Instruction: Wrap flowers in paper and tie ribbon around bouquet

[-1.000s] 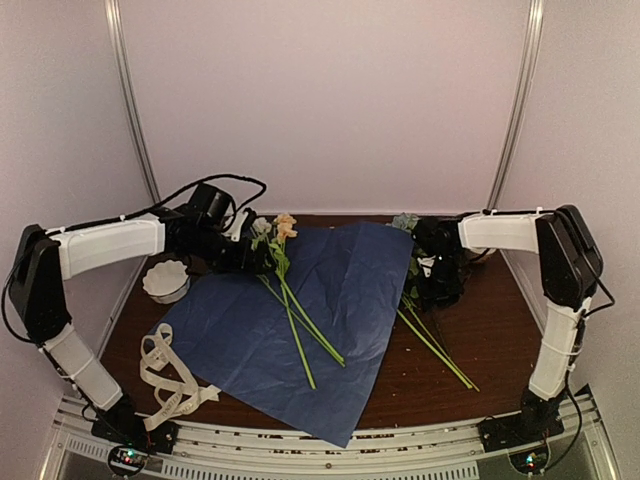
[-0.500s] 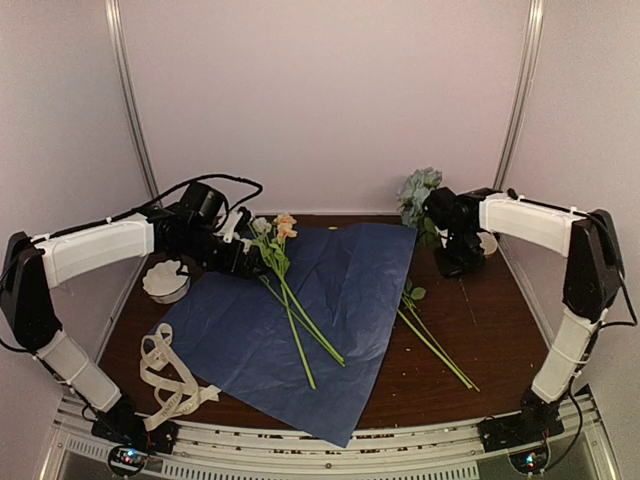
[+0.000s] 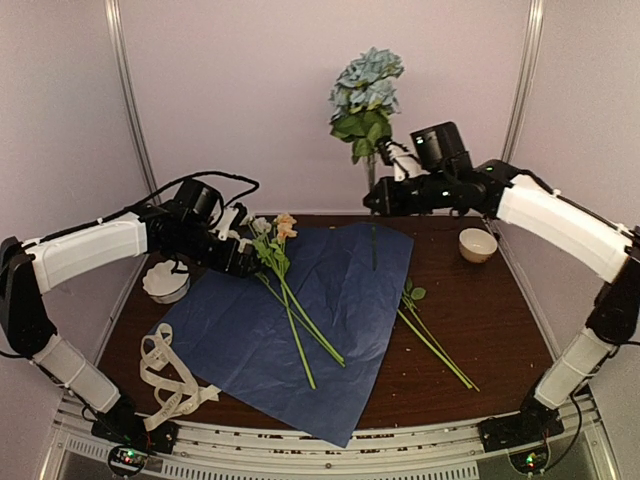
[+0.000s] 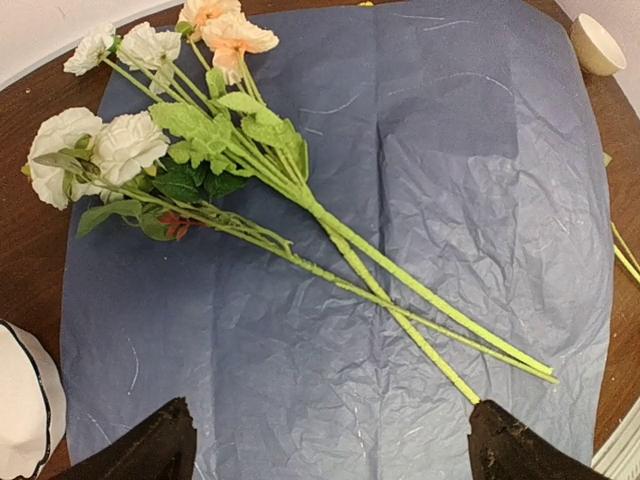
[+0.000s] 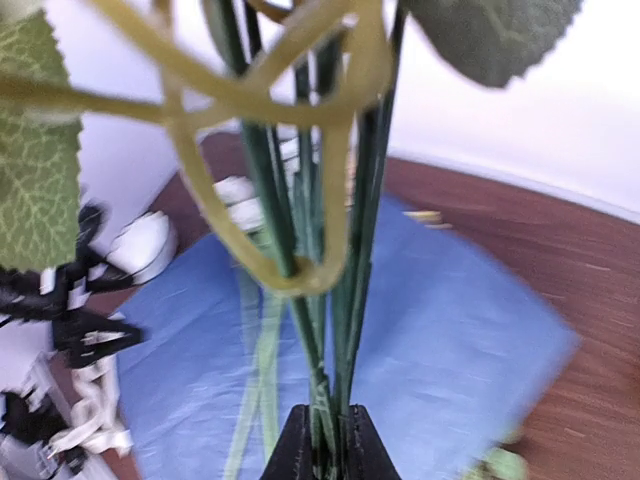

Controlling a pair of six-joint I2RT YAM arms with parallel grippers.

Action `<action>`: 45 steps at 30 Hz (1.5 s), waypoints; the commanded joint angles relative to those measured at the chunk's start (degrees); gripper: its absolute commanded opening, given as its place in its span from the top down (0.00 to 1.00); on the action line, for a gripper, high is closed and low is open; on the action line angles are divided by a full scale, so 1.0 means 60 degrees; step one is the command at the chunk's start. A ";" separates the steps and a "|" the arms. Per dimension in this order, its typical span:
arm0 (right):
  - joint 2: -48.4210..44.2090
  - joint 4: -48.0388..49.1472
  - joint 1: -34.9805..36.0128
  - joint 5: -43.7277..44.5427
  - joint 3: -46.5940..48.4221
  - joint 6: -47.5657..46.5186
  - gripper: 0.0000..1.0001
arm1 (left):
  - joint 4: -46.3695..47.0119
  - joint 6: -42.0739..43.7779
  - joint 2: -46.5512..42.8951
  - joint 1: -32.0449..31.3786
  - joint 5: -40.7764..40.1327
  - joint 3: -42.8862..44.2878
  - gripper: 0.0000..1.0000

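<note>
The dusty-blue bunch (image 3: 367, 92) is now high in the air, upright, with its stems hanging down over the far part of the paper (image 3: 240, 350). One second ago it was low on the counter (image 3: 490, 320), to the right of the paper. My right claw (image 3: 372, 203) has risen with it and is closed tight on the thin green stems (image 5: 318, 300); the fingertips (image 5: 292, 452) pinch them at the bottom of the wrist view. The other flowers (image 3: 285, 290) lie on the paper as before, blooms toward the far left corner. My left claw (image 3: 247, 262) hovers just beside those blooms, fully spread and holding nothing, almost where it was. Two loose stems (image 3: 435, 345) stay on the wood right of the paper. The ribbon (image 3: 170, 375) lies looped at the near left. A scalloped bowl (image 3: 165, 282) stands at the left, and a small cup (image 3: 477, 244) at the far right now shows. The counter is dark brown wood, and pale plain walls (image 3: 300, 80) close it in.
</note>
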 commanded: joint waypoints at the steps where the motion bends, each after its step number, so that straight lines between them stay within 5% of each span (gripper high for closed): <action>1: 0.2530 0.0511 0.1169 -0.2458 0.1145 0.0541 1.00 | 0.0050 0.0137 -0.0265 0.0044 -0.0276 0.0288 0.02; 7: 0.5464 -0.1210 0.2058 -0.2376 0.4281 0.0761 0.97 | -0.0059 0.0206 -0.0303 0.0037 -0.0446 0.0188 0.02; 11: 0.5993 -0.3015 0.2043 -0.0745 0.5767 0.0316 0.57 | -0.0158 0.0209 -0.0403 0.0047 -0.0477 0.0131 0.02; 13: 0.5583 -0.3249 0.1927 0.0018 0.5564 0.0096 0.51 | -0.0154 0.0234 -0.0423 0.0042 -0.0520 0.0079 0.02; 20: 0.3410 -0.3403 0.0698 0.1382 0.2032 0.0364 0.58 | -0.0224 0.0303 -0.0249 0.0048 -0.0523 0.0125 0.02; 27: 0.2568 -0.3138 -0.1057 0.0654 -0.1943 0.0673 0.59 | -0.0228 0.0381 -0.0064 0.0048 -0.0439 0.0198 0.02; 34: 0.3531 -0.2678 -0.1209 -0.0065 -0.2420 0.0383 0.54 | -0.0494 0.0226 0.0212 0.0191 -0.1015 0.0172 0.02; 45: 0.4153 -0.2581 -0.1277 0.0762 -0.2276 0.0284 0.69 | 0.0071 -0.0577 0.0209 0.1599 -0.0948 -0.1117 0.02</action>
